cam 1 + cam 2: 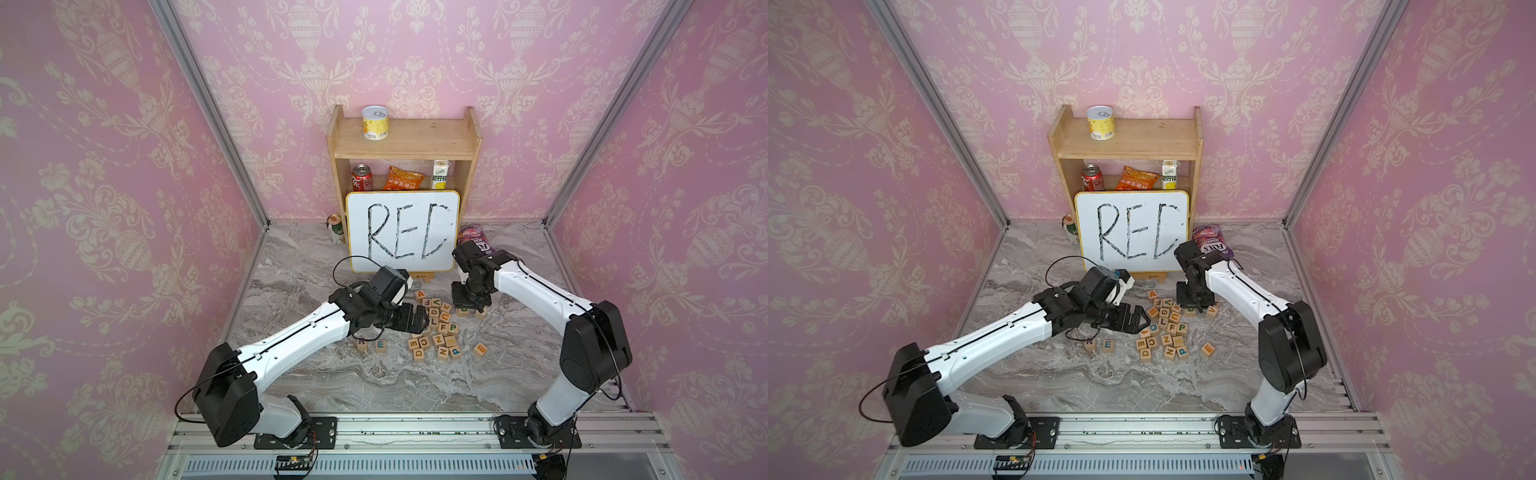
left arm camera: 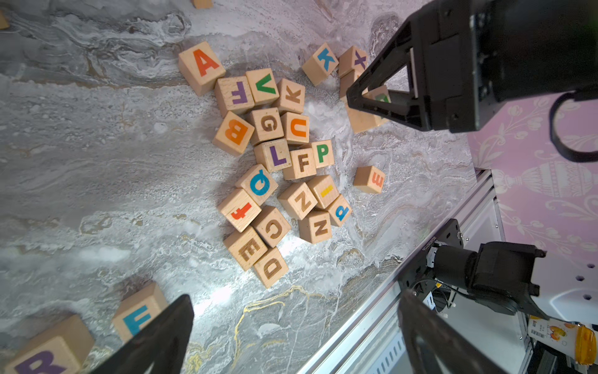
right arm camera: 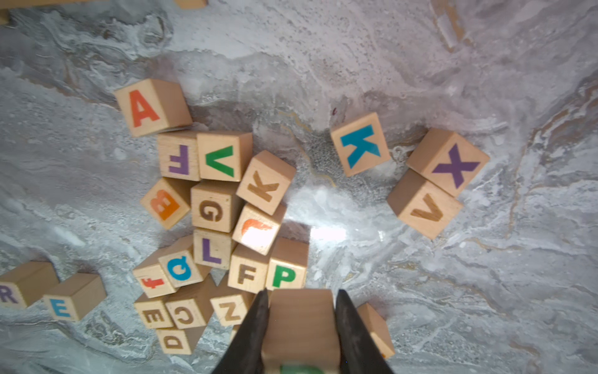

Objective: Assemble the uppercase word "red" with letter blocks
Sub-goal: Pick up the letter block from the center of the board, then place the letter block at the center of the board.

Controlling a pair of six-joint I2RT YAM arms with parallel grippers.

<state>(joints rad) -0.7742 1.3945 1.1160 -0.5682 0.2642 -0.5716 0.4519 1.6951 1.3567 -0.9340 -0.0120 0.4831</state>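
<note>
Top views both give you the marble worktop point(image 1: 374, 382) with a white board point(image 1: 403, 230) reading RED propped at the back. Your left arm point(image 1: 299, 336) reaches over the left edge of the block pile point(image 1: 436, 328), left jaws spread wide, gripping nothing. Your right arm point(image 1: 536, 295) points down at the pile's far right side, right jaws clenched on a green-printed block point(image 3: 301, 323), letter unreadable. R block point(image 1: 362, 343) and E block point(image 1: 380, 345) lie just beside each other, left of the pile.
</note>
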